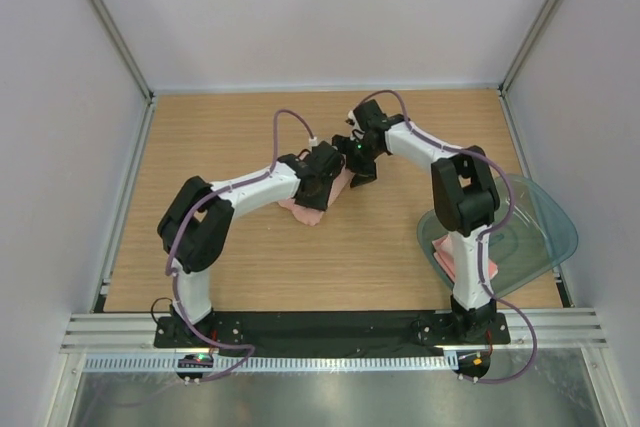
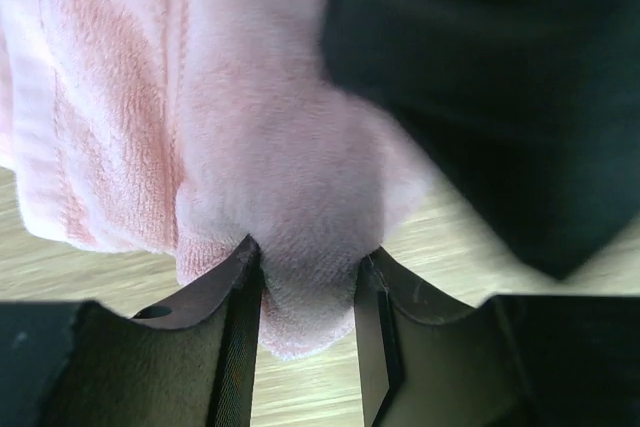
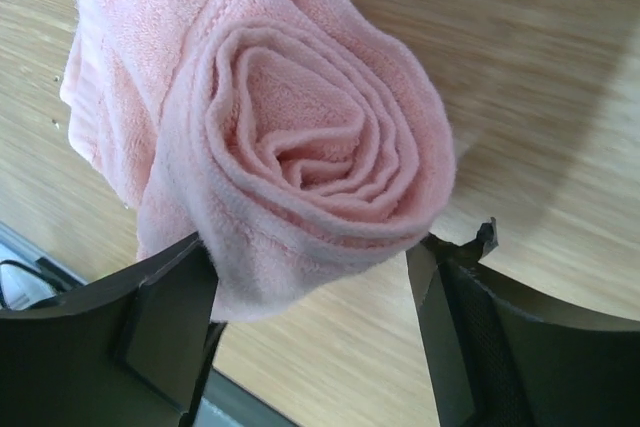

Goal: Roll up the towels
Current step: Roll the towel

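Note:
A pink towel (image 1: 303, 210) lies partly rolled at the middle of the wooden table. In the right wrist view its rolled end (image 3: 310, 147) shows as a spiral, with a flat tail (image 3: 130, 77) running off to the upper left. My left gripper (image 1: 328, 179) is shut on a fold of the towel (image 2: 300, 197), pinched between its fingers (image 2: 240, 327). My right gripper (image 1: 360, 163) is open, its jaws standing on either side of the roll's end. The left finger (image 3: 165, 317) touches the towel. The roll does not look squeezed.
A clear glass bowl (image 1: 545, 217) stands at the right edge of the table beside the right arm's base, with another pink towel (image 1: 445, 252) folded inside it. Grey walls close in the table on three sides.

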Robot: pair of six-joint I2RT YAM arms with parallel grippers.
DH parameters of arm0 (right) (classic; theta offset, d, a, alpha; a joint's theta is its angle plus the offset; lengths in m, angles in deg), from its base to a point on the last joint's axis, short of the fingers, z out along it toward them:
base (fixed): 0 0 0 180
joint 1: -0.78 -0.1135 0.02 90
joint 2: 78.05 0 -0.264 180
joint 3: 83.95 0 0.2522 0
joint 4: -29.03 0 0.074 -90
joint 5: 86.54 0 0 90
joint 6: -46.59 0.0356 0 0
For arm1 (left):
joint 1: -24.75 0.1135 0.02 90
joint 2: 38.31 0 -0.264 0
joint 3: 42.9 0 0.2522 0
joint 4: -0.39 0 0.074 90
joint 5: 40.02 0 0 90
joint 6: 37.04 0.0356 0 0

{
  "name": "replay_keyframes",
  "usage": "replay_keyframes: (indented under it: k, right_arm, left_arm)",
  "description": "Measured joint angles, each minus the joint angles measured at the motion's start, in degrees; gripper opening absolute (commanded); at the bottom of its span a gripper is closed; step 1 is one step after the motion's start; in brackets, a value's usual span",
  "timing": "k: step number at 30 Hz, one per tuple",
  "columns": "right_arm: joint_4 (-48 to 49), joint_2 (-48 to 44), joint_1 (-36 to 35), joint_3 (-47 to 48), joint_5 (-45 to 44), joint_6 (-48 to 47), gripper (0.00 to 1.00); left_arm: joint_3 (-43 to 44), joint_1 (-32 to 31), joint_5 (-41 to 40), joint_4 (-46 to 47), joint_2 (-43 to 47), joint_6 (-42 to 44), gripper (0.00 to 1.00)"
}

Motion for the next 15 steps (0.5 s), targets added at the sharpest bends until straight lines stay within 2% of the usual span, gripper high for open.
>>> replay_keyframes:
  k: [9, 13, 15]
  right_arm:
    - [-6.08, -9.46, 8.15, 0.0, 0.94, -1.09, 0.85]
    - [-6.64, -13.9, 8.98, -0.61, 0.61, -1.38, 0.85]
    - [-6.51, -15.72, 8.55, -2.14, 0.85, -1.46, 0.85]
  left_arm:
    - [-2.71, 6.03, 17.59, 2.12, 2.75, -7.02, 0.19]
    - [-4.79, 6.4, 26.64, 2.97, 3.58, -11.43, 0.18]
    - [-8.33, 7.67, 33.68, 5.7, 4.96, -14.62, 0.18]
